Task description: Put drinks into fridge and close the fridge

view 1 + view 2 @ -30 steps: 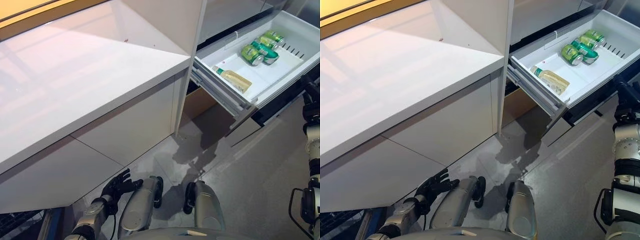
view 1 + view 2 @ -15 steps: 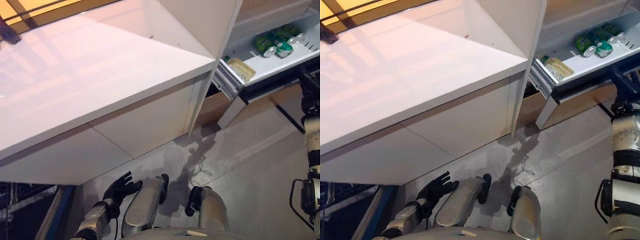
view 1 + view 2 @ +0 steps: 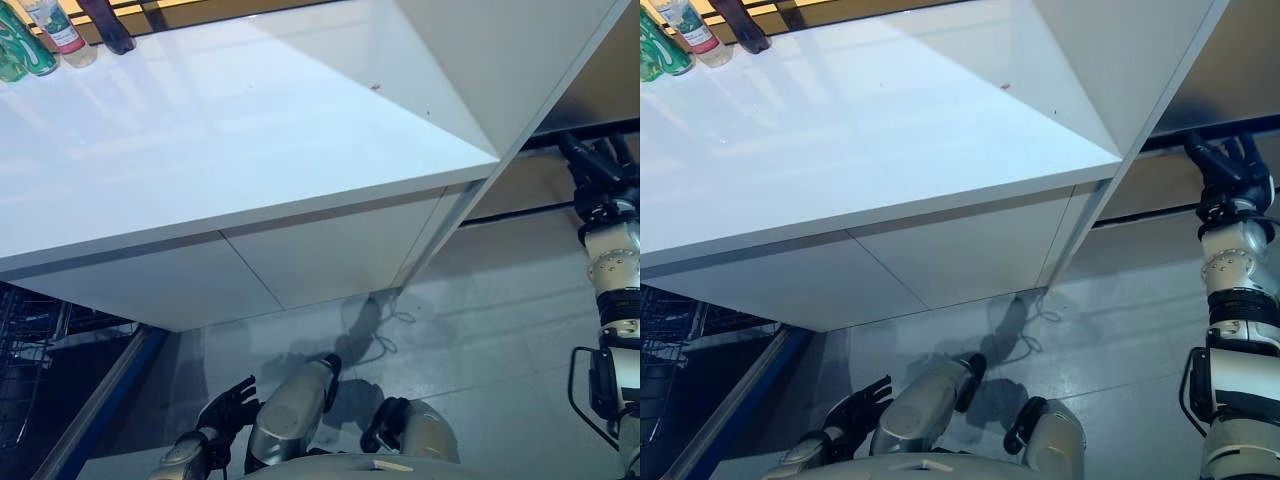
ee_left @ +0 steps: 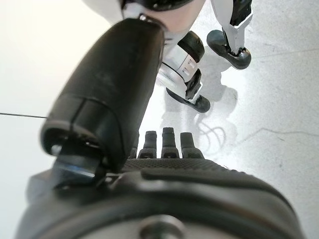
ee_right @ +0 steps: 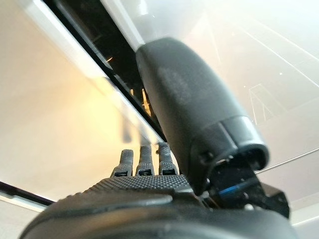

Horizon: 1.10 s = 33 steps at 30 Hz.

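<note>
Drinks stand at the far left end of the white counter (image 3: 250,130): green bottles (image 3: 14,58), a clear bottle with a pink label (image 3: 55,25) and a dark bottle (image 3: 106,22). The fridge's grey-brown front (image 3: 1230,70) is at the right, with a dark gap (image 3: 1180,138) across it. My right hand (image 3: 1226,176) is raised by that gap, open, with straight fingers (image 5: 142,162), and holds nothing. My left hand (image 3: 228,405) hangs low by the floor, open and empty; its fingers (image 4: 164,144) are straight.
The counter's white cabinet fronts (image 3: 330,260) face me, with a tall white side panel (image 3: 500,70) between the counter and the fridge. A dark wire rack (image 3: 30,350) and a blue edge (image 3: 100,405) lie at the lower left. Grey floor (image 3: 480,330) lies in front.
The whole picture has swung, so the camera has moved. The open drawer with green cans has been pushed shut; the bottles on the counter have come in. My right hand stays raised at the fridge.
</note>
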Motion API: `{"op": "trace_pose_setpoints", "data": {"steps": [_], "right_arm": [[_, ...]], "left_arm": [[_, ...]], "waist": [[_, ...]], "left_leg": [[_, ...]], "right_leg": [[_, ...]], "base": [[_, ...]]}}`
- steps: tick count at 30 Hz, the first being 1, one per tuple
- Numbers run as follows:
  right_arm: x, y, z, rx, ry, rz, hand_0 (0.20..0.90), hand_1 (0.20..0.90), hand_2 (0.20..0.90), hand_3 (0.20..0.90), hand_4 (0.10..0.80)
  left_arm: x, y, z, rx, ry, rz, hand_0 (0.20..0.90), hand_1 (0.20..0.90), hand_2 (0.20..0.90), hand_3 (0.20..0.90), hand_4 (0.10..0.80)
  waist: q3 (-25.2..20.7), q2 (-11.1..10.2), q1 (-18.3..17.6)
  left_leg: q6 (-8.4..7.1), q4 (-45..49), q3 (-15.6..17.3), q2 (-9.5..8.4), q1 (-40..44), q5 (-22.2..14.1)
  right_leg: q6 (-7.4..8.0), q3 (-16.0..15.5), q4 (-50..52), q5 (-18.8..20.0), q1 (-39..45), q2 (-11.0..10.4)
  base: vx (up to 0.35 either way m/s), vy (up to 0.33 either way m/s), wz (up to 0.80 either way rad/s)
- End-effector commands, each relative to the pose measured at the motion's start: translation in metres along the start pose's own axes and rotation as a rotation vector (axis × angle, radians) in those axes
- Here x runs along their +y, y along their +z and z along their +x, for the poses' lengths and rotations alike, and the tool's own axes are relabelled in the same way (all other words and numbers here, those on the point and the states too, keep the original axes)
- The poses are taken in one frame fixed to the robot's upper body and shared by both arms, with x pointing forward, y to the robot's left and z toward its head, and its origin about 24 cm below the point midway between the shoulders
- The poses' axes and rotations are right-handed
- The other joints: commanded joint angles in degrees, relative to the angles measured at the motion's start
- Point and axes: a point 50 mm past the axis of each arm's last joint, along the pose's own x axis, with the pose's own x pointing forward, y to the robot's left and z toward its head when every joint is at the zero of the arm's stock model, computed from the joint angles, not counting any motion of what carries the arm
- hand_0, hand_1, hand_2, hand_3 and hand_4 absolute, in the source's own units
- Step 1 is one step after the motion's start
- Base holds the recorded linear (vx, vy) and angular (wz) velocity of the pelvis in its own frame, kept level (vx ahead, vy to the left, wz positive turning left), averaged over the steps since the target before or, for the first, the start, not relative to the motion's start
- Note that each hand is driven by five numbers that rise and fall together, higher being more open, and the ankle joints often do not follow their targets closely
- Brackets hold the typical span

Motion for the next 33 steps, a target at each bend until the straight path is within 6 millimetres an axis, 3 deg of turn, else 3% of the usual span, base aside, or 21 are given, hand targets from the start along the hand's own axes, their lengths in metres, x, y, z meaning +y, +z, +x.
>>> {"op": "trace_pose_setpoints", "data": {"steps": [1, 10, 16, 20, 22, 23, 24, 31, 33], "right_arm": [[0.044, 0.05, 0.002, -0.211, 0.192, 0.008, 0.9, 0.9, 0.9, 0.9, 0.8], [0.043, 0.027, -0.005, -0.158, 0.222, -0.03, 0.9, 0.9, 0.9, 0.9, 0.8], [0.039, -0.01, -0.015, -0.028, 0.27, -0.07, 0.9, 0.9, 0.9, 0.9, 0.8], [0.027, -0.045, -0.027, 0.09, 0.285, -0.107, 0.9, 0.9, 0.9, 0.9, 0.8], [0.013, -0.074, -0.039, 0.192, 0.28, -0.142, 0.9, 0.9, 0.9, 0.9, 0.8], [0.011, -0.079, -0.041, 0.209, 0.277, -0.143, 0.9, 0.9, 0.9, 0.9, 0.8], [-0.006, -0.1, -0.053, 0.275, 0.262, -0.154, 0.9, 0.9, 0.9, 0.9, 0.8], [-0.069, -0.172, -0.105, 0.545, 0.136, -0.232, 0.9, 0.9, 0.9, 0.9, 0.8], [-0.091, -0.195, -0.128, 0.666, 0.099, -0.33, 0.9, 0.9, 0.9, 0.9, 0.8]], "left_arm": [[0.025, -0.004, -0.013, 0.003, 0.037, 0.094, 0.9, 0.9, 0.9, 0.9, 0.8], [0.028, -0.003, -0.014, 0.021, 0.025, 0.131, 0.9, 0.9, 0.9, 0.9, 0.8], [0.022, 0.012, -0.008, -0.009, 0.011, 0.137, 0.9, 0.9, 0.9, 0.9, 0.8], [0.015, 0.022, -0.003, -0.042, 0.003, 0.124, 0.9, 0.9, 0.9, 0.9, 0.8], [0.01, 0.027, 0.0, -0.056, -0.008, 0.115, 0.9, 0.9, 0.9, 0.9, 0.8], [0.01, 0.028, 0.0, -0.058, -0.007, 0.111, 0.9, 0.9, 0.9, 0.9, 0.8], [0.008, 0.03, 0.001, -0.059, -0.009, 0.1, 0.9, 0.9, 0.9, 0.9, 0.8], [0.009, 0.023, 0.002, -0.032, 0.009, 0.076, 0.9, 0.9, 0.9, 0.9, 0.8], [0.011, 0.019, 0.002, -0.011, 0.031, 0.063, 0.9, 0.9, 0.9, 0.9, 0.8]], "waist": [[-6.42, -1.22, 2.68], [-7.4, -2.57, -0.66], [-9.05, -3.9, -4.41], [-10.73, -4.67, -6.68], [-12.36, -4.98, -8.2], [-12.61, -5.02, -8.39], [-13.72, -5.05, -9.26], [-16.39, -5.04, -10.88], [-16.91, -4.97, -11.25]], "left_leg": [[2.31, -6.56, 2.01, 1.85, 3.99, -3.46], [2.66, -8.08, 4.94, 3.19, 6.17, -4.09], [2.1, -12.92, 8.55, 5.36, 8.68, -2.19], [1.12, -17.11, 11.39, 6.83, 10.37, -0.44], [0.42, -20.15, 12.95, 7.53, 11.37, 0.87], [0.33, -20.66, 13.15, 7.66, 11.55, 1.09], [-0.09, -22.47, 14.31, 8.09, 12.31, 1.76], [-1.05, -26.3, 17.33, 8.93, 15.18, 2.59], [-1.26, -27.1, 18.29, 9.17, 15.88, 2.8]], "right_leg": [[-0.55, 4.07, -0.37, 1.92, 3.13, 1.75], [0.15, 8.0, -7.17, 4.76, 3.91, 4.05], [0.95, 10.87, -15.88, 8.9, 4.75, 6.65], [1.65, 12.74, -22.26, 12.12, 5.7, 8.22], [2.0, 13.73, -25.95, 13.89, 6.25, 9.2], [2.04, 13.87, -26.48, 14.14, 6.38, 9.34], [2.25, 14.07, -28.57, 15.05, 6.85, 9.76], [2.92, 14.35, -34.61, 17.77, 8.99, 10.79], [2.94, 14.17, -35.82, 18.26, 9.54, 11.1]], "base": [[0.046, -0.035, 0.03], [-0.015, -0.064, -0.18], [-0.091, -0.093, -0.43], [-0.116, -0.105, -0.49], [-0.123, -0.098, -0.54], [-0.116, -0.088, -0.49], [-0.073, -0.062, -0.38], [-0.085, -0.052, -0.27], [-0.056, -0.025, -0.19]]}}
